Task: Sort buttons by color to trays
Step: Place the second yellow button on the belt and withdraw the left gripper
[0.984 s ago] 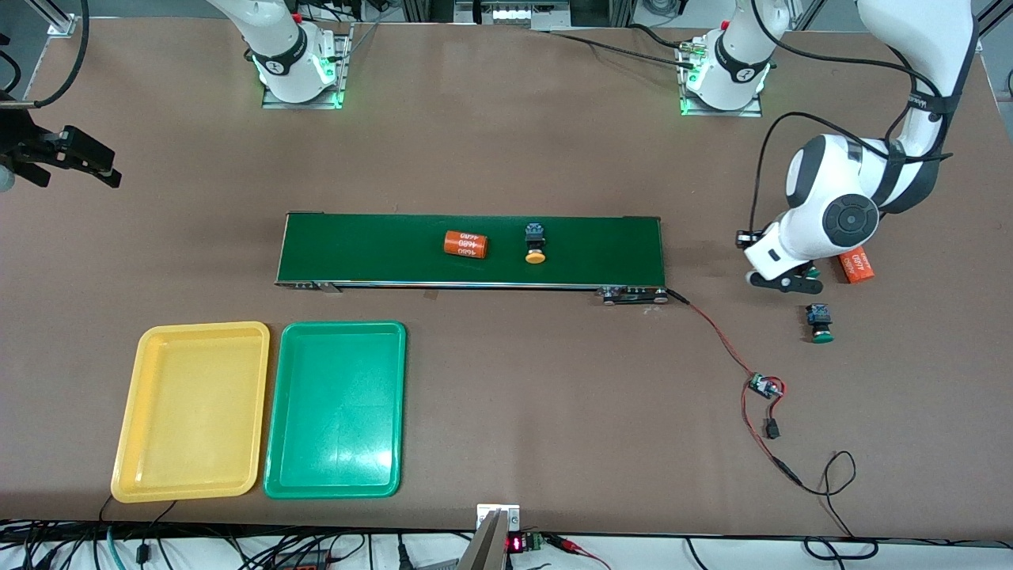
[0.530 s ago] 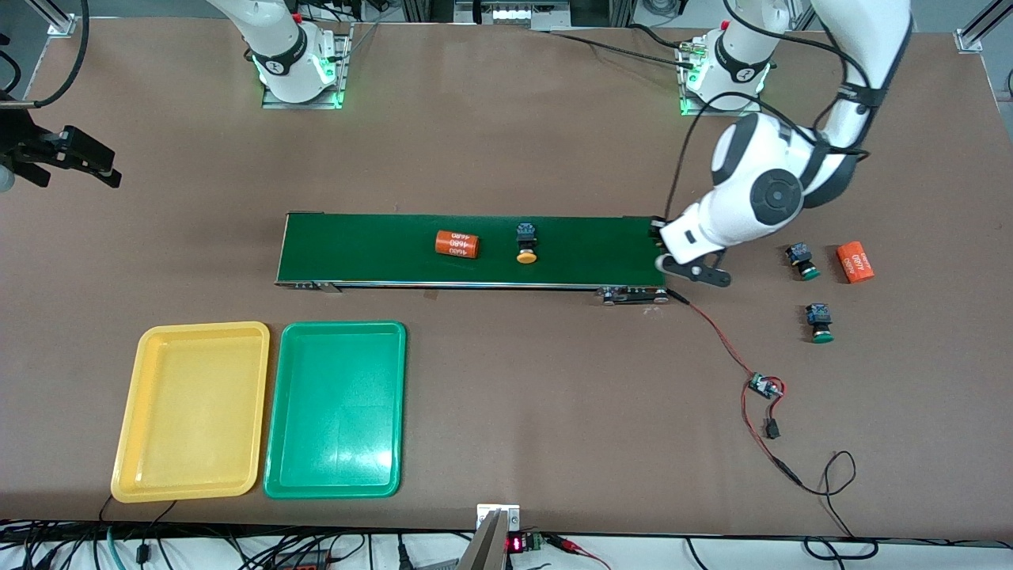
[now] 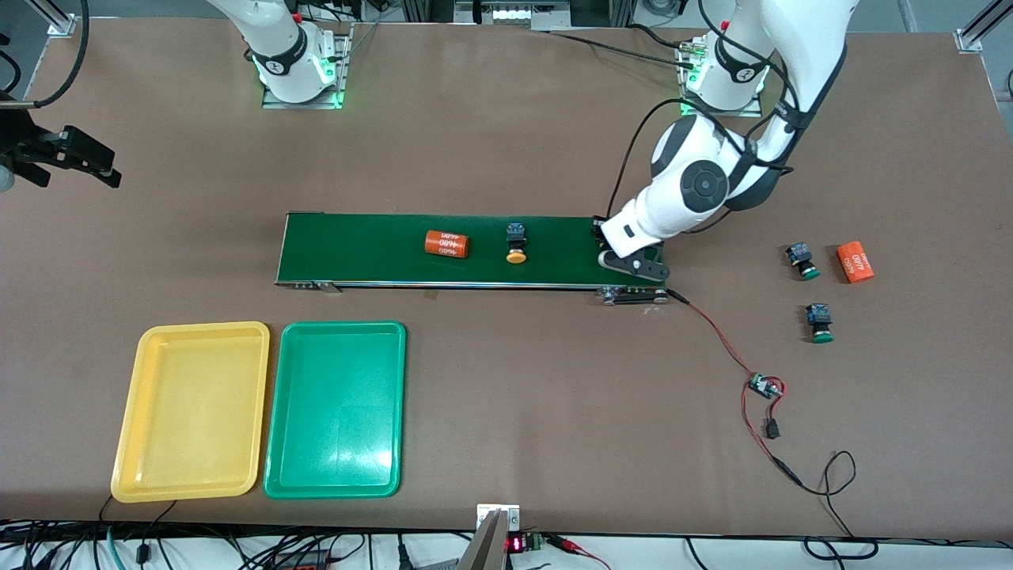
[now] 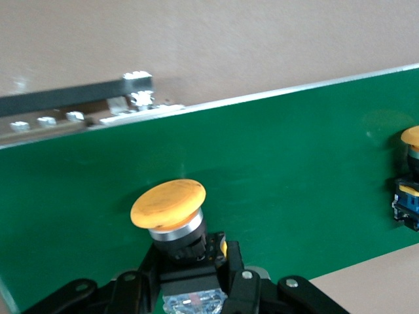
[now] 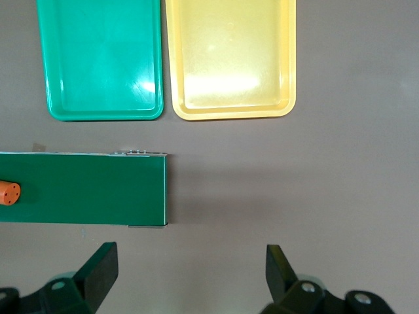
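Observation:
My left gripper [image 3: 633, 265] hangs over the conveyor belt's end toward the left arm, shut on the black body of a yellow-capped button [image 4: 169, 209]; its fingers [image 4: 230, 258] clamp the body, cap pointing away. A second yellow-capped button [image 3: 516, 244] lies mid-belt, also seen in the left wrist view [image 4: 409, 183]. Two green-capped buttons [image 3: 802, 261] [image 3: 818, 323] lie on the table toward the left arm's end. The yellow tray [image 3: 190, 412] and green tray [image 3: 336, 408] sit side by side near the front camera, both empty. My right gripper [image 5: 193, 275] waits open, high above bare table.
The long dark-green conveyor belt [image 3: 372, 249] crosses the table's middle, carrying an orange cylinder [image 3: 446, 244]. Another orange cylinder [image 3: 855, 262] lies beside the green-capped buttons. A red-and-black cable with a small circuit board [image 3: 764, 386] runs from the belt's end toward the front camera.
My left arm swung from beside the orange cylinder and green-capped buttons to over the belt's end. The cylinder and button on the belt drifted toward the right arm's end.

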`<control>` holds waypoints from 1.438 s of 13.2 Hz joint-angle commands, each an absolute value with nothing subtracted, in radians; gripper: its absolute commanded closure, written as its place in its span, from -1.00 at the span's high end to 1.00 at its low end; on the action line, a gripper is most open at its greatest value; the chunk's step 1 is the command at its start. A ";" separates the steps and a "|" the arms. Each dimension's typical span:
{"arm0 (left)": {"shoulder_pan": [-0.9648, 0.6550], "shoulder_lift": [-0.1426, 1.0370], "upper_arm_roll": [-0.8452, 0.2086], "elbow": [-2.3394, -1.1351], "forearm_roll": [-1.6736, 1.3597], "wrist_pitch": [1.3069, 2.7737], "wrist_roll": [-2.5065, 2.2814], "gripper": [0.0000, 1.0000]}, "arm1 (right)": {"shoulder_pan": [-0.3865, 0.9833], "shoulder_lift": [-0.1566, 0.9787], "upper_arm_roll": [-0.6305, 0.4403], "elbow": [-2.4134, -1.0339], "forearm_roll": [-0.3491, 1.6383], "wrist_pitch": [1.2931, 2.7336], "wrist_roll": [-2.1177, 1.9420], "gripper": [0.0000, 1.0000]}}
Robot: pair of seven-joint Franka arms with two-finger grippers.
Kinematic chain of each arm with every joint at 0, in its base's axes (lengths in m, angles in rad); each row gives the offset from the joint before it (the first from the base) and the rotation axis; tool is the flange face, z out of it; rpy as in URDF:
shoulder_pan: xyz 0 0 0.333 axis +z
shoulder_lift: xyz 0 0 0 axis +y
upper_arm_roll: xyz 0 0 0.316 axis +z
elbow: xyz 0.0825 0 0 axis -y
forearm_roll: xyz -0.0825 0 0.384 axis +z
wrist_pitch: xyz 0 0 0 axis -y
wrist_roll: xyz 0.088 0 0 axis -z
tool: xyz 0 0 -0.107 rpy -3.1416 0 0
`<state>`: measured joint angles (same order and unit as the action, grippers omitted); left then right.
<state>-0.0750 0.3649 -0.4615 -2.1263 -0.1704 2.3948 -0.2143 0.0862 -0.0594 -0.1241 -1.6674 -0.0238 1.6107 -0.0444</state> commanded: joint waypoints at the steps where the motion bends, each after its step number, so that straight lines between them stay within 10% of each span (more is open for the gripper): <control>1: -0.089 0.361 -0.462 -2.120 -0.190 2.401 -0.229 0.87 | 0.086 -0.072 -0.126 -1.677 -0.014 1.620 -0.043 1.00; 9: 0.020 0.207 -0.416 -2.099 -0.148 2.173 -0.216 1.00 | 0.081 -0.046 -0.126 -1.666 -0.009 1.644 -0.026 1.00; 19: 0.057 0.278 0.073 -2.120 0.244 2.140 -0.201 1.00 | 0.097 0.037 -0.120 -1.640 -0.011 1.670 -0.028 1.00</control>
